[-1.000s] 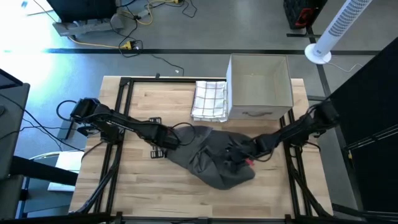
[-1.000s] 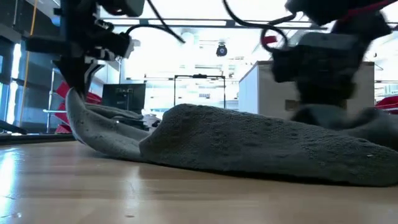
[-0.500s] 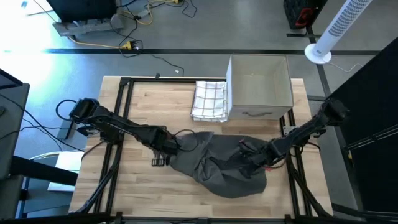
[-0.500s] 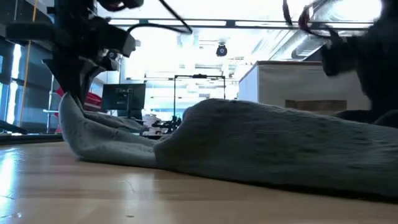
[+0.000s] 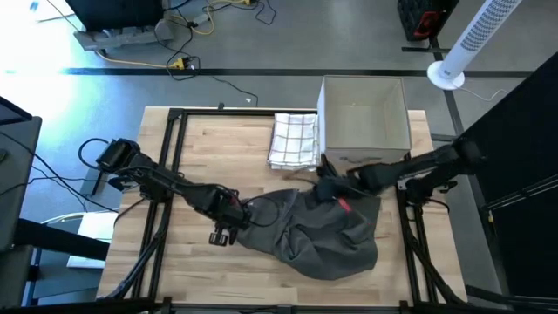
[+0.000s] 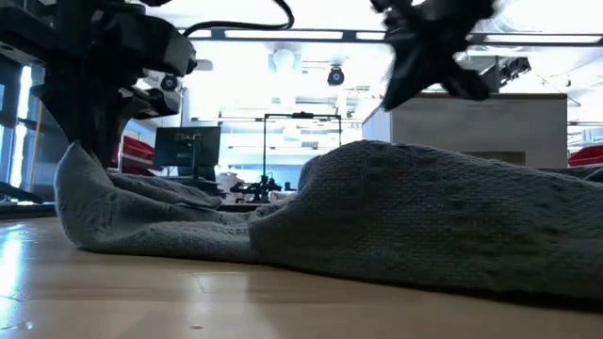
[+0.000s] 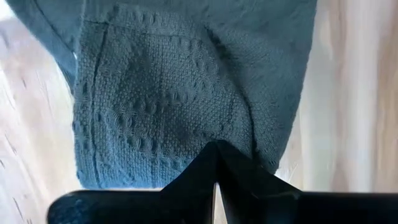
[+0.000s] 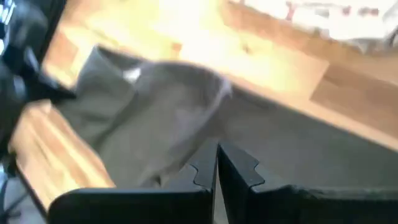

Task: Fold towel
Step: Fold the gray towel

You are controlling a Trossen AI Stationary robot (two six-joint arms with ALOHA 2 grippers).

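Note:
A dark grey towel (image 5: 323, 231) lies crumpled on the wooden table, its bulk right of the middle. My left gripper (image 5: 235, 215) stands at the towel's left end and is shut on it; the low view shows that end (image 6: 80, 179) drawn up to the fingers. My right gripper (image 5: 324, 187) hovers over the towel's far edge with its fingers shut. In the low view the right gripper (image 6: 405, 80) is above the cloth (image 6: 424, 217) with open air between them. Its wrist view looks down on the towel (image 8: 155, 106) with nothing between the fingertips. My left gripper pinches the towel's left end (image 7: 205, 134) between its two fingers, close to a hemmed edge; one layer or several, I cannot tell. The fingers come from above, pointing down. That end is raised a little, and the rest of the towel lies on the table.
A white box (image 5: 364, 122) stands at the far right of the table, with a folded checked cloth (image 5: 294, 139) beside it on its left. Black frame rails (image 5: 170, 174) run along both sides. Bare wood (image 5: 200, 270) lies at the near left.
My right gripper, low on the towel's right part a second ago, first went toward the right and near edges, then rose clear of the cloth and swung toward the far edge. The towel's bulk has shifted right. My left gripper has drawn the left end slightly toward the near edge.

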